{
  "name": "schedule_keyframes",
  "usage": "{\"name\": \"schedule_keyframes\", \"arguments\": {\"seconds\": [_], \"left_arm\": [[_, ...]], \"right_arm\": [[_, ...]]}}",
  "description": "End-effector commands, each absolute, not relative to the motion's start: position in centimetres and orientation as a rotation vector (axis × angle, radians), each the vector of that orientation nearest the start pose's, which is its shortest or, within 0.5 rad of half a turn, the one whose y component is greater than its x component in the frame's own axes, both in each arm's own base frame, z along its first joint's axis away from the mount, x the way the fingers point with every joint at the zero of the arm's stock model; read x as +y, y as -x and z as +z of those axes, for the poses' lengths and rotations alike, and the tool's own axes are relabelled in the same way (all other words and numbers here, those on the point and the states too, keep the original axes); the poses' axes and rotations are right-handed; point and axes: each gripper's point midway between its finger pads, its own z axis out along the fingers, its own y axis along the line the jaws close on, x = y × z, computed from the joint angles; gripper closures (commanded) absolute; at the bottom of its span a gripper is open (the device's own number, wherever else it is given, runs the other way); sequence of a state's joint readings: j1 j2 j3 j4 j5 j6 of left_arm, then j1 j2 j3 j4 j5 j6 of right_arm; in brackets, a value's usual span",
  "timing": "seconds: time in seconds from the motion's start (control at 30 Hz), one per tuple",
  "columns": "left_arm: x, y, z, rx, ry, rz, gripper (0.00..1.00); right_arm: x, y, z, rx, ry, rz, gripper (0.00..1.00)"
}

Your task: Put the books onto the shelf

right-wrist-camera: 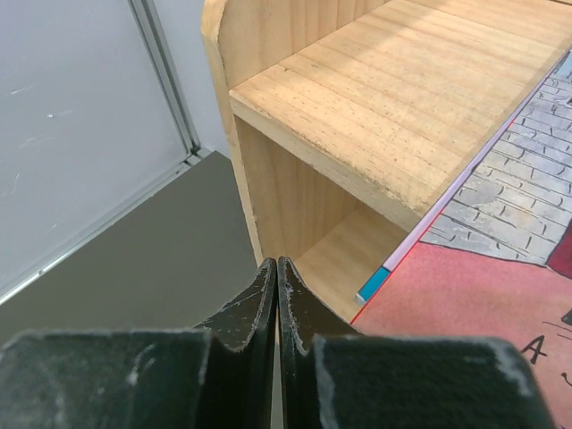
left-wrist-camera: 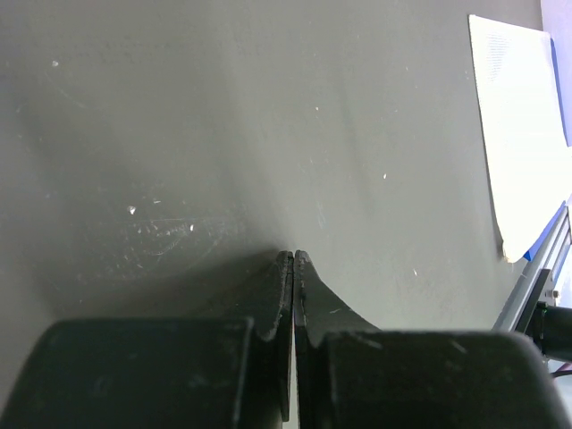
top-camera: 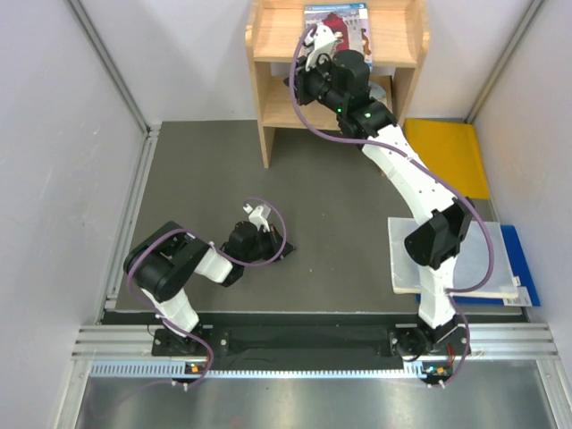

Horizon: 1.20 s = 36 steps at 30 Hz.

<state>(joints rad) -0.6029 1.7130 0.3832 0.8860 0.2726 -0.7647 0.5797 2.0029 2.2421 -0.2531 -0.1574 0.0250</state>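
Done: books [top-camera: 338, 20] stacked on the shelf [top-camera: 264, 98], top centre.
Left: blue book [top-camera: 525, 264] under white sheet [top-camera: 404, 264], lower right (probably more to shelve).
Grippers: left gripper [left-wrist-camera: 293, 259] and right gripper [right-wrist-camera: 277, 266] closed, empty.

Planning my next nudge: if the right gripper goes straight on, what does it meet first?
The right gripper would likely meet the left side panel of the shelf; depth unclear.

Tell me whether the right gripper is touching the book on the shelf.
Cannot tell. Right wrist view: shut right gripper beside the book, depth unclear.
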Motion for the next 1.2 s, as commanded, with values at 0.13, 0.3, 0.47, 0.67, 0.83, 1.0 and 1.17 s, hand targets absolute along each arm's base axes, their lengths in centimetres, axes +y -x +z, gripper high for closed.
{"name": "schedule_keyframes", "arguments": {"seconds": [0.13,0.3,0.47,0.67,0.83,1.0,1.17], "left_arm": [[-26.4,-24.7,-0.4,2.304,-0.028,-1.051,1.00],[-26.6,-24.8,-0.4,2.304,-0.031,-1.060,1.00],[-26.8,-24.7,-0.4,2.301,-0.045,-1.069,1.00],[-27.1,-24.7,-0.3,2.300,-0.070,-1.085,1.00],[-27.3,-24.9,0.5,2.279,-0.094,-1.087,0.94],[-27.1,-25.2,1.8,2.255,-0.126,-1.060,0.81],[-26.2,-26.0,4.4,2.204,-0.156,-0.976,0.50]], "right_arm": [[35.0,-49.3,46.3,1.395,0.529,0.602,0.98],[35.3,-48.0,46.2,1.394,0.587,0.639,1.00],[34.0,-44.0,44.4,1.372,0.644,0.678,1.00],[30.1,-39.3,42.1,1.329,0.675,0.597,0.97],[26.0,-36.9,37.3,1.418,0.621,0.501,0.97],[21.0,-36.8,31.4,1.553,0.483,0.464,0.93],[16.9,-36.8,23.1,1.761,0.304,0.578,0.75]]}}
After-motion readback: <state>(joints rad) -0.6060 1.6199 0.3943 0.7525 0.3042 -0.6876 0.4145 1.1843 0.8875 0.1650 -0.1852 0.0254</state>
